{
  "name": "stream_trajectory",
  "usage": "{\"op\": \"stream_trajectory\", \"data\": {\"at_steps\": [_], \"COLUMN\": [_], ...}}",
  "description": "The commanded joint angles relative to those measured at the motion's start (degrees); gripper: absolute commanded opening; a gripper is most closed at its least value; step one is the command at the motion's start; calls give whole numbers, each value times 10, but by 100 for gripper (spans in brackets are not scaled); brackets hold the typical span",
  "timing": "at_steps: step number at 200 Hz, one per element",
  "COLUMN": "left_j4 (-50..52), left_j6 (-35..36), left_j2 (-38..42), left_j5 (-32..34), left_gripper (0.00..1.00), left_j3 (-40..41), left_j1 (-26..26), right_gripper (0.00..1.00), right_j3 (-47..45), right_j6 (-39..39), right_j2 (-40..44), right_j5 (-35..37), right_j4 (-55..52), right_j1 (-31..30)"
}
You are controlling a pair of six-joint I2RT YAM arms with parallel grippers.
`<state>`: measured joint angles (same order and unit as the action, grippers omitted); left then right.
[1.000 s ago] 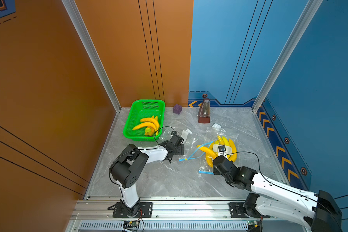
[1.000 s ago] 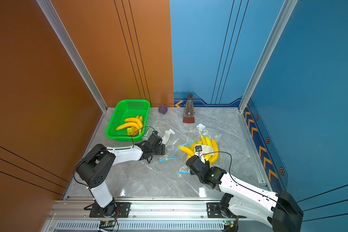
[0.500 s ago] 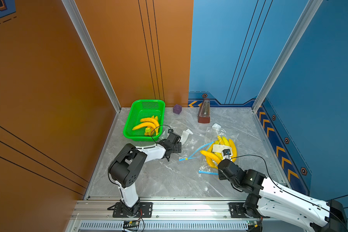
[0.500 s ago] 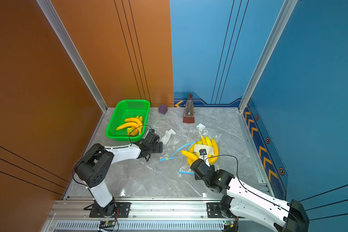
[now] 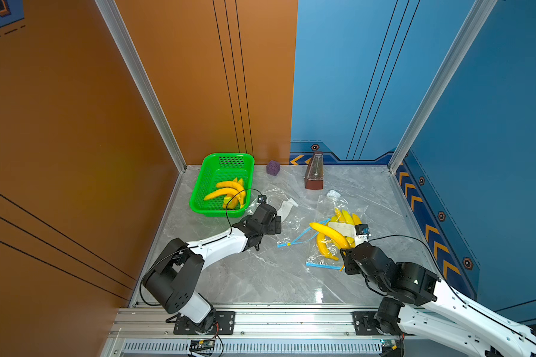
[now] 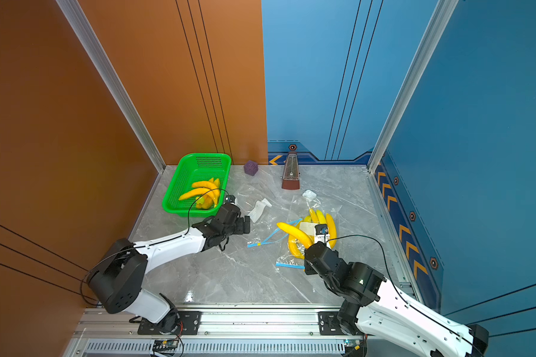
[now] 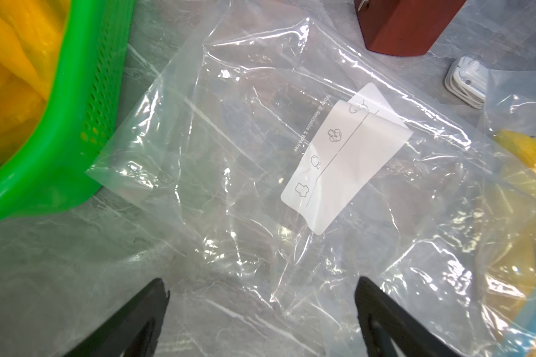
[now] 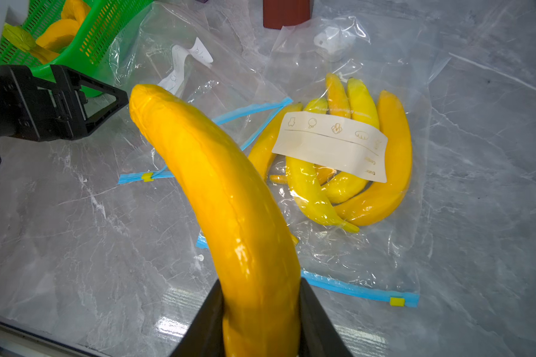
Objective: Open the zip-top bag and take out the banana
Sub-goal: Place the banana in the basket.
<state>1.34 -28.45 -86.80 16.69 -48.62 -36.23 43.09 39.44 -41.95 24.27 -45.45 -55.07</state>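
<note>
My right gripper (image 8: 260, 287) is shut on one end of a large yellow banana (image 8: 223, 191). I hold it above the floor, its free end pointing toward the left arm. In both top views this banana (image 5: 328, 235) (image 6: 294, 234) slants over the zip-top bag (image 5: 331, 204). That clear bag (image 8: 353, 247) lies flat with several bananas inside and its blue zip strip (image 8: 353, 289) nearest my gripper. My left gripper (image 7: 262, 287) is open just above an empty clear bag (image 7: 229, 154), holding nothing.
A green basket (image 5: 198, 204) with several bananas stands at the back left, close to the left gripper (image 5: 277, 222). A purple cube (image 5: 273, 167), a brown metronome (image 5: 314, 171) and a small white object (image 5: 333, 194) sit near the back wall. Walls close in three sides.
My right gripper has risen with the banana, over the bag. The left gripper's jaws have spread a little wider; that arm has risen a little.
</note>
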Motion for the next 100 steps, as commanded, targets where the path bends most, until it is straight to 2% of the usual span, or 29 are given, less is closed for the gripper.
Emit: {"op": "stream_trajectory", "data": {"at_steps": [1, 55, 100], "left_j4": [36, 85, 195], "left_j6": [0, 9, 34], "left_j2": [55, 275, 435], "left_j5": [30, 51, 76], "left_gripper": [97, 98, 99], "left_j3": [34, 113, 108], "left_j1": [0, 24, 65], "right_gripper": [23, 22, 23], "right_j3": [35, 134, 232], "right_j6": [-14, -42, -57], "right_j2": [-36, -164, -308], "right_j5": [21, -2, -62], "right_j4": [5, 83, 161], "right_j1": [4, 10, 24]}}
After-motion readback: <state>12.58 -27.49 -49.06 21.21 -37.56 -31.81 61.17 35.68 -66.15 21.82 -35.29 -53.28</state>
